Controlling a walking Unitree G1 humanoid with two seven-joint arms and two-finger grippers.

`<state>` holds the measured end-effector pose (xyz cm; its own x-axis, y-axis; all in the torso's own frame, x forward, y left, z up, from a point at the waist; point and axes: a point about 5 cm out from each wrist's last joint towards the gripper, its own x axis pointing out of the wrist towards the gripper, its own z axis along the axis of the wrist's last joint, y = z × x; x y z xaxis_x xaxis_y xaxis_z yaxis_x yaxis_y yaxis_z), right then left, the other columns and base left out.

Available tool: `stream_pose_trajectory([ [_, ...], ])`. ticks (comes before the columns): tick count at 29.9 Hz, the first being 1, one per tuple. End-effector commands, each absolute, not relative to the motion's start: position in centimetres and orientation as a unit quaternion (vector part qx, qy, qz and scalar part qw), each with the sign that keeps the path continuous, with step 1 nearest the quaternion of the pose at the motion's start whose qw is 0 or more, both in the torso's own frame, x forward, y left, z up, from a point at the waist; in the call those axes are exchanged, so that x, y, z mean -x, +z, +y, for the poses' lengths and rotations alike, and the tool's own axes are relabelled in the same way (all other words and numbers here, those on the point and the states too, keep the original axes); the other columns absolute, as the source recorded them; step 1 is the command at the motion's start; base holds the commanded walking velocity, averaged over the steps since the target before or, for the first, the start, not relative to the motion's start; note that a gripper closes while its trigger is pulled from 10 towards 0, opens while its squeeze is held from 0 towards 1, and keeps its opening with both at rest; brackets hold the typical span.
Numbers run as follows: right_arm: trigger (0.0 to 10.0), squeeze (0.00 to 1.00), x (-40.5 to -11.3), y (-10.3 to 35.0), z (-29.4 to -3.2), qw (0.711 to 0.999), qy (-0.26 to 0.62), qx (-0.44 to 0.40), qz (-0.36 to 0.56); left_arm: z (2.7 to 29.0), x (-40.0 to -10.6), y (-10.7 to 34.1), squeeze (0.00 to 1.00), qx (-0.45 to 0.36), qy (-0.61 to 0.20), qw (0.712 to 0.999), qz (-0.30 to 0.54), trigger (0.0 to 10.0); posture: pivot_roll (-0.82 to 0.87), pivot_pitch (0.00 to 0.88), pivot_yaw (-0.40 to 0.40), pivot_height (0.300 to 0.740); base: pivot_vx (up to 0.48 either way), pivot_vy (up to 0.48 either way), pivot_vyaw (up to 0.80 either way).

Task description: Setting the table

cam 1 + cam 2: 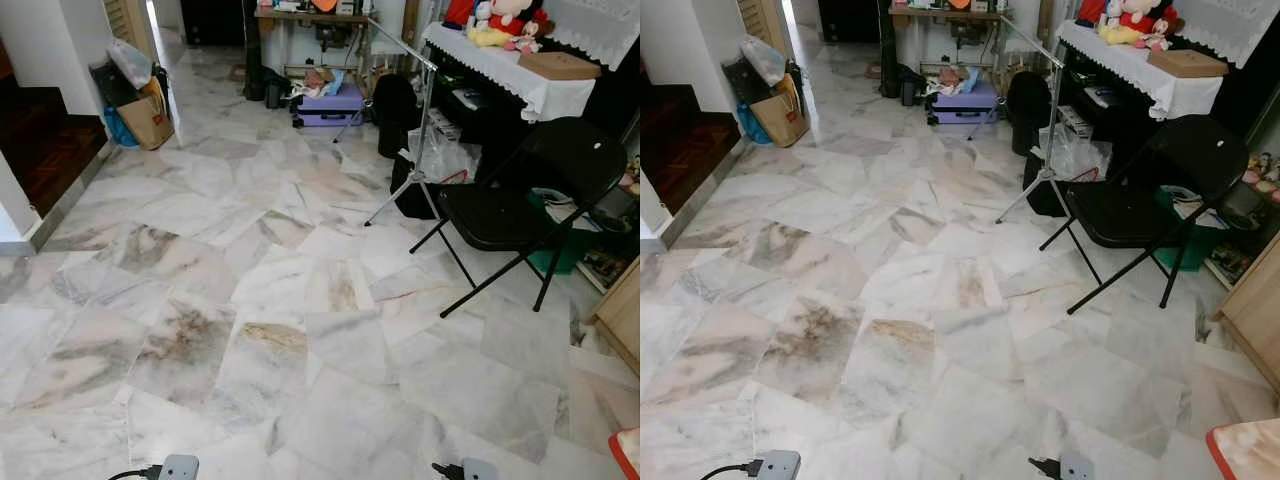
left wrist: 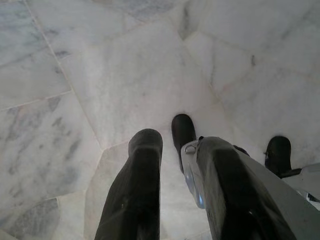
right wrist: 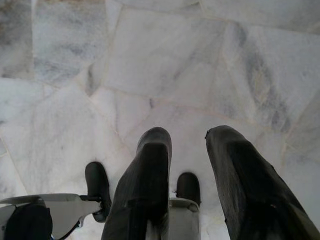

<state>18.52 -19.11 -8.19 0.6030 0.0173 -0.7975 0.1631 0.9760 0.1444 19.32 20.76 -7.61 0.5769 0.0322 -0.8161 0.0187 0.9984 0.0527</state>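
Marble floor [image 1: 300,330] ahead of us, wide and bare, pale tiles with grey and brown veining. We judge this as transit: nothing carried, no dishes or cutlery visible, so the step in hand is driving to wherever the tableware sits.

Left gripper [image 2: 172,165] hangs low over the floor, fingers spread with a clear gap, nothing between them. Right gripper [image 3: 187,165] is likewise spread and empty. Both wrist views look straight down past the fingers at the robot's own black wheels.

Task things: a red-rimmed corner of what may be the table [image 1: 1248,448] pokes in at lower right, just beside our right side (too little of it to be sure). No plates or glasses anywhere we can make out.

Obstacles on the right: black folding chair [image 1: 525,205] with splayed legs, and a silver tripod stand [image 1: 415,150] just beyond it, legs reaching onto the open floor. Further back, a white-clothed shelf [image 1: 500,70] with stuffed toys [image 1: 505,22] and a cardboard box [image 1: 560,65]. Far left, a brown paper bag [image 1: 148,120] by the step.

To do this well: keep to the middle of the floor, well apart from the chair legs. Keep both arms down and tucked while driving. Turn right towards the red-rimmed corner first to confirm it.
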Motion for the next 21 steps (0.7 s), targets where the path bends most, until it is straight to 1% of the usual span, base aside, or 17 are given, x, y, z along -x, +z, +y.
stream_pose_trajectory([
  [1,10.0,0.00,-18.2,-8.4,-19.0,0.883,-0.034,-0.100,0.457,20.7,-18.9,-7.9,0.00,-0.039,0.000,0.880,0.473,10.0,0.03,0.065,-0.033,0.740,0.000,0.000,-0.79],
  [5,10.0,0.00,-18.1,-8.5,-19.0,0.882,-0.041,-0.110,0.456,20.8,-18.6,-8.0,0.00,-0.026,0.007,0.879,0.477,10.0,0.03,0.074,-0.033,0.740,0.000,0.000,-0.79],
  [12,10.0,0.00,-17.6,-8.7,-19.3,0.878,-0.040,-0.105,0.464,21.0,-18.8,-7.9,0.00,-0.029,0.008,0.881,0.473,10.0,0.03,0.092,-0.035,0.740,0.000,0.000,-0.79],
  [21,10.0,0.00,-17.1,-8.8,-19.7,0.875,-0.039,-0.102,0.472,20.5,-18.8,-7.9,0.00,-0.034,-0.005,0.880,0.474,10.0,0.03,0.091,-0.036,0.740,0.000,0.000,-0.79],
])
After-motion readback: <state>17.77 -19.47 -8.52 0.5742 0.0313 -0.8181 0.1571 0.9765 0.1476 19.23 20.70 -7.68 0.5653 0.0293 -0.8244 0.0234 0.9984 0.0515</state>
